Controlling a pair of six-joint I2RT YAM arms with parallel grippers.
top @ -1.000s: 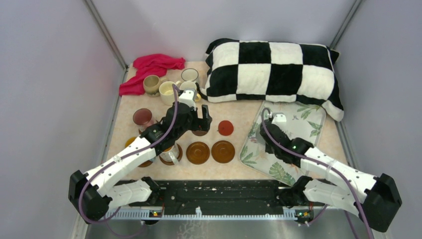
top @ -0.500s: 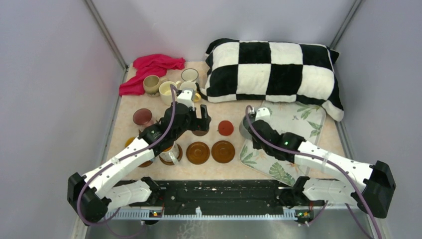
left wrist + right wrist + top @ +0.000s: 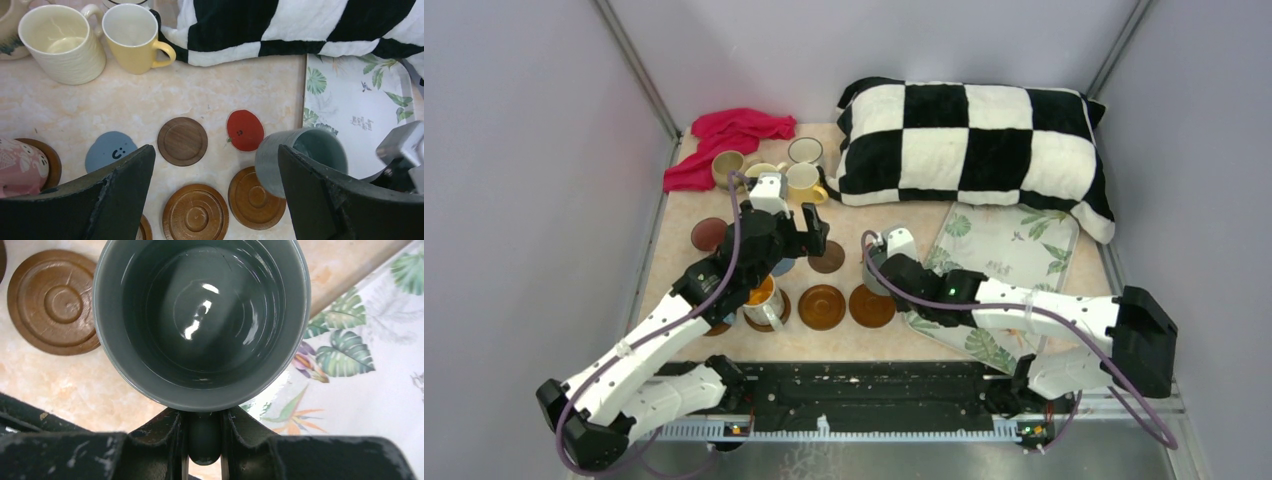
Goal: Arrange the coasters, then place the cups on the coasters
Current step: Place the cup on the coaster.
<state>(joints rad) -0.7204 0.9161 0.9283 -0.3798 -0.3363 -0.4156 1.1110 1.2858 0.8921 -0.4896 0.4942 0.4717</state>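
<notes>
My right gripper (image 3: pixel 204 440) is shut on the handle of a grey cup (image 3: pixel 200 315), held upright above the table between the tray and the coasters. In the left wrist view this grey cup (image 3: pixel 300 160) hangs beside the red coaster (image 3: pixel 245 130), over the edge of a brown coaster (image 3: pixel 255 197). Another brown coaster (image 3: pixel 196 212), a dark wood coaster (image 3: pixel 182 141) and a blue-grey coaster (image 3: pixel 109 150) lie nearby. My left gripper (image 3: pixel 796 240) hovers open and empty above them. An orange cup (image 3: pixel 762 297) and a pink tumbler (image 3: pixel 17 167) each stand on a coaster.
A cream mug (image 3: pixel 62 42), a yellow mug (image 3: pixel 131 37) and two more cups (image 3: pixel 727 165) (image 3: pixel 804 150) stand at the back left beside a red cloth (image 3: pixel 729 130). A checkered pillow (image 3: pixel 974 145) fills the back right. The leaf-print tray (image 3: pixel 1014 245) lies at the right.
My right arm has carried the grey cup left, off the tray to the coasters. My left arm has risen and moved slightly left, still open.
</notes>
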